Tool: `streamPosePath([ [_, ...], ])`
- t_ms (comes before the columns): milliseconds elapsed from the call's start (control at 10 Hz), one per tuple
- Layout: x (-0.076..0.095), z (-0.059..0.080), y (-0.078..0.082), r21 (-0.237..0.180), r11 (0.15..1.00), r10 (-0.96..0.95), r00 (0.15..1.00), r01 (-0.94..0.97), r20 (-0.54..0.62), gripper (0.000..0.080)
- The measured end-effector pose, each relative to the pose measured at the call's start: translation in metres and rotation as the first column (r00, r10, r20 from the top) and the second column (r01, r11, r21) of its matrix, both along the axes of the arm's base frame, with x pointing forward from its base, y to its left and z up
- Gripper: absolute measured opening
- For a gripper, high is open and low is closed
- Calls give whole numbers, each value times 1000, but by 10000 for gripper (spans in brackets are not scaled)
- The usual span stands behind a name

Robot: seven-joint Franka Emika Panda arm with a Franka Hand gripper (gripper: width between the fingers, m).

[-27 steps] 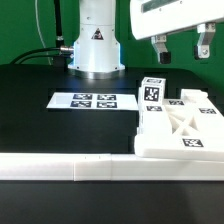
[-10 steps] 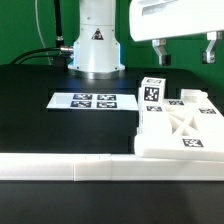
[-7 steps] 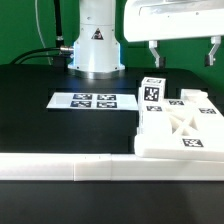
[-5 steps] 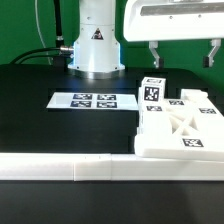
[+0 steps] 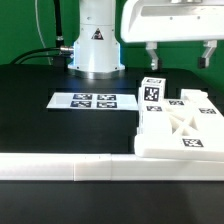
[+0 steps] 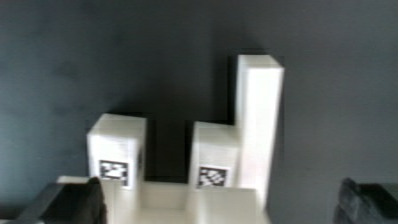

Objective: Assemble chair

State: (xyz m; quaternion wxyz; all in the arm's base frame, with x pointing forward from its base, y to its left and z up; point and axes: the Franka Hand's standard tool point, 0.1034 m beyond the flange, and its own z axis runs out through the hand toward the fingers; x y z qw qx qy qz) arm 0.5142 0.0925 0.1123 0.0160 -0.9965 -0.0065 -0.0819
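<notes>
Gripper [image 5: 182,55] has shifted toward the exterior view's left since earlier, jaws wide apart, empty, hovering above the chair parts [image 5: 180,125] clustered against the border rail [image 5: 70,168]. Rigid, light, smooth plastic; grip a square leg [image 6: 260,120] across flat sides.

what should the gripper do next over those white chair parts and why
Probably lower down and to the exterior view's left toward the chair parts. The gripper hangs open and empty above the cluster, touching nothing, and the wrist view shows upright white blocks and a taller square leg just below its fingers. Which piece it should take first, the pictures do not settle.
</notes>
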Motion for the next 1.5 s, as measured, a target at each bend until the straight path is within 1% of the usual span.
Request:
streamPosePath([
  [100,-18,-13,-9,-14,1000,3,1000,-3,4,648],
  [200,-31,-25,-16,-28,1000,3,1000,-3,7,648],
  [300,-39,-34,-20,-39,999,3,1000,-3,1,649],
  [400,-37,-32,-17,-33,999,3,1000,-4,-26,648],
  [500,-36,-32,-17,-33,999,3,1000,-4,-23,648],
  [600,-41,-35,-17,-32,999,2,998,-4,-64,648],
  [700,-43,-34,-14,-23,1000,1,990,-4,-142,648],
  [800,-44,-34,-11,-16,1000,-10,981,7,-195,648],
  [1000,-56,-54,-5,-30,999,-28,974,21,-225,648],
  [1100,-60,-63,-3,-24,998,-53,976,49,-213,648],
  [1200,-63,-70,-2,-16,997,-83,974,81,-213,648],
  [1500,-62,-69,-3,-18,997,-79,974,77,-214,648],
])
